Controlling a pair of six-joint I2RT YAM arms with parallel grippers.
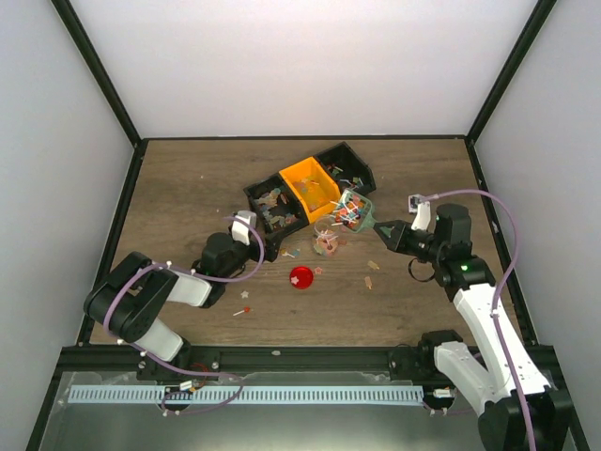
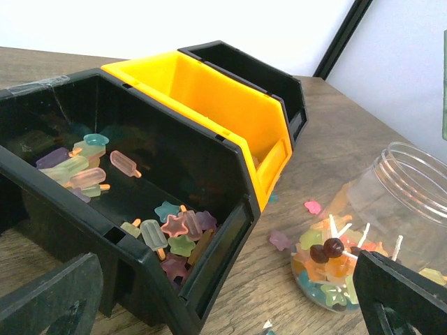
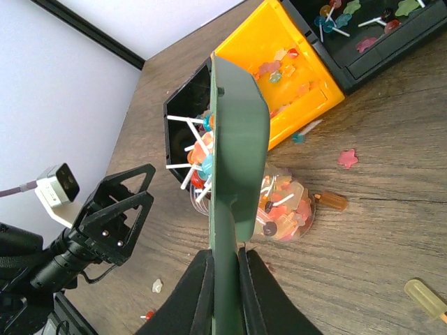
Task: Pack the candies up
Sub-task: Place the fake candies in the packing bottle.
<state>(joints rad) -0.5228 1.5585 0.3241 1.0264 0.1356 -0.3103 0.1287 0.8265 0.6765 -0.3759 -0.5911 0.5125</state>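
Right gripper (image 3: 225, 259): its jaws are squeezed tight on the handle of the green scoop (image 3: 237, 132). The handle sits right between them.
Green scoop: it sticks out straight ahead of the right jaws and is held open side up. Its far end is over the jar (image 3: 302, 209).
Candies (image 3: 201, 150): a pile of them, with white sticks poking out, lies on the scoop ahead of the right jaws. More are in the jar and in the bins. A few lie loose on the table (image 1: 188, 188) beside the jar.
Jar: clear, with an open top and candies in the bottom part. It stands just under the scoop, in front of the right jaws.
Left gripper (image 2: 227, 279): its jaws are spread wide with nothing gripped.
Black bin (image 2: 209, 174): its corner is just ahead of the left jaws. It holds star and ice-lolly candies.
Yellow bin (image 2: 209, 105): it is past the black bin, farther from the left jaws, and touches it.
Red lid (image 1: 301, 277): it lies flat on the table between the two grippers, apart from both.
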